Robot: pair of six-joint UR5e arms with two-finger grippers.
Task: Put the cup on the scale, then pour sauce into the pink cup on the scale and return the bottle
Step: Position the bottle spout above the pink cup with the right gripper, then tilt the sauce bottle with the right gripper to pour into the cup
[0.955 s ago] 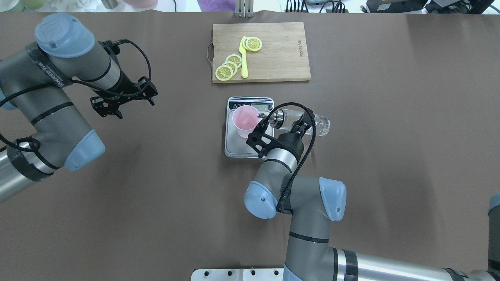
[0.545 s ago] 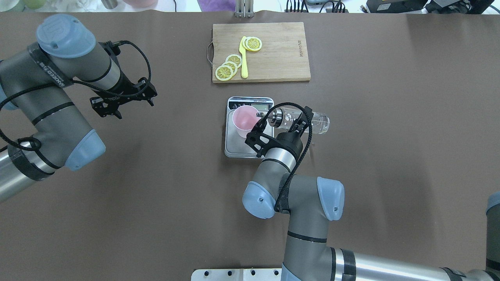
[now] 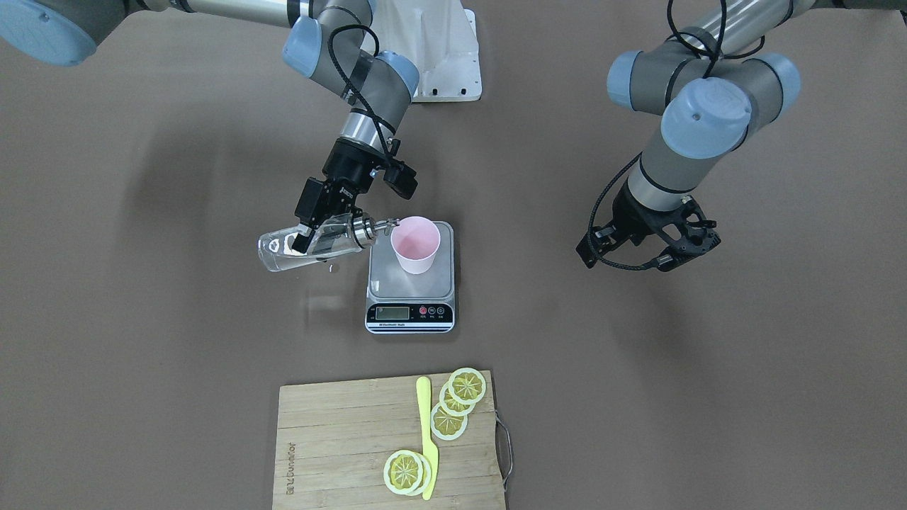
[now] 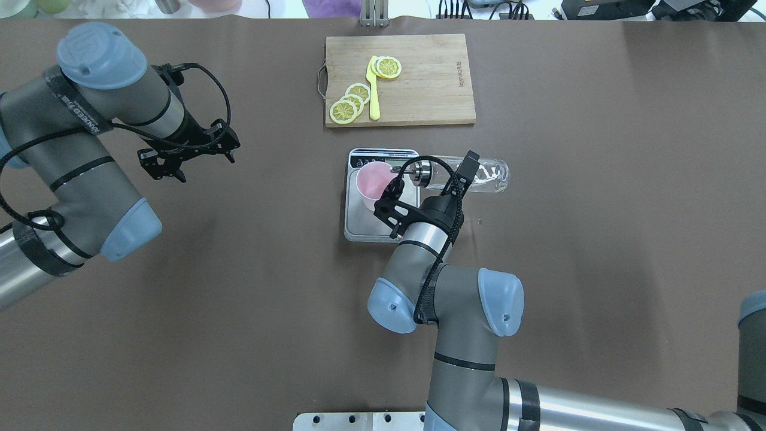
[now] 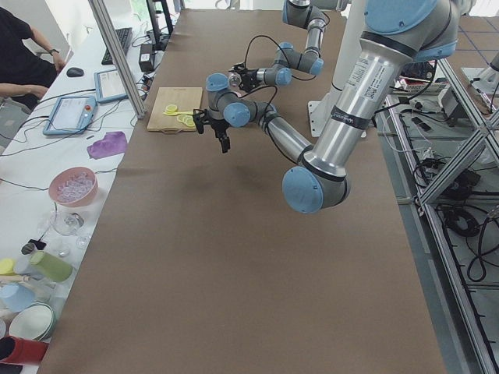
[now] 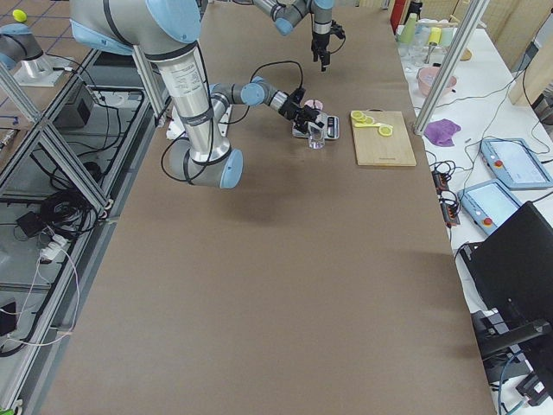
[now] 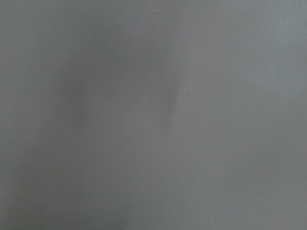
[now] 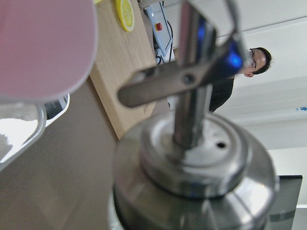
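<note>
The pale pink cup (image 3: pixel 415 244) (image 4: pixel 372 179) stands upright on the steel scale (image 3: pixel 382 283) (image 4: pixel 358 229). My right gripper (image 3: pixel 314 236) (image 4: pixel 459 178) is shut on the clear glass bottle (image 3: pixel 283 251) (image 4: pixel 488 175), which lies about level. Its silver spout (image 3: pixel 382 225) (image 4: pixel 400 170) reaches over the cup's rim. The sauce is colourless and hard to make out; I see no stream. In the right wrist view the cap (image 8: pixel 192 158) fills the frame with the cup (image 8: pixel 43 43) at upper left. My left gripper (image 3: pixel 689 251) (image 4: pixel 163 167) hangs open and empty, far to the side.
A wooden cutting board (image 3: pixel 333 439) (image 4: pixel 431 78) with lemon slices (image 4: pixel 350 102) and a yellow knife (image 4: pixel 373 90) lies beyond the scale. A person (image 5: pixel 19 47) sits at the side desk, where bowls and cups (image 5: pixel 70 187) stand.
The right arm rose slightly. The bottle rose with it, its spout staying at the cup's rim. The left arm hardly moved.
</note>
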